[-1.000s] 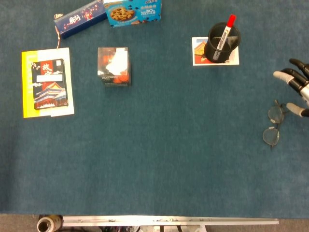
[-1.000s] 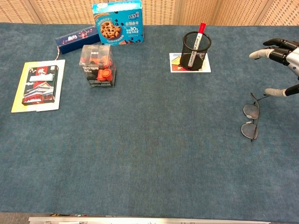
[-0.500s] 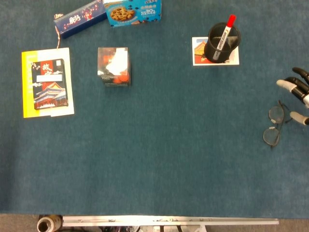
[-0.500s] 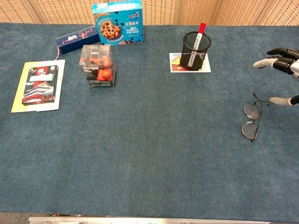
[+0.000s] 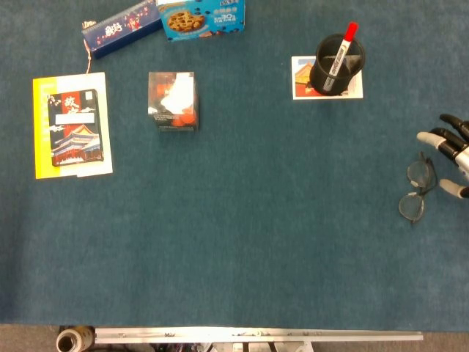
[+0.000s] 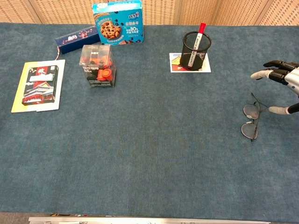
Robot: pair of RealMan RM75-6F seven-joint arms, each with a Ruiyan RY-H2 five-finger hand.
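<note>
A pair of thin-rimmed glasses (image 5: 417, 188) (image 6: 250, 121) lies folded on the blue cloth at the right. My right hand (image 5: 452, 153) (image 6: 281, 87) hovers just right of them at the frame edge, fingers spread and empty. Its thumb tip (image 6: 272, 110) sits close beside the upper lens; whether it touches is unclear. My left hand shows in neither view.
A black mesh pen cup (image 5: 338, 65) with a red-capped marker (image 5: 344, 45) stands on a card (image 5: 327, 88) at the back. A clear box of orange pieces (image 5: 173, 100), a cookie box (image 5: 203, 17), a long dark box (image 5: 122, 28) and a booklet (image 5: 72, 126) lie to the left.
My right hand has moved down toward the near side and lower over the glasses, staying spread. The glasses have not moved.
</note>
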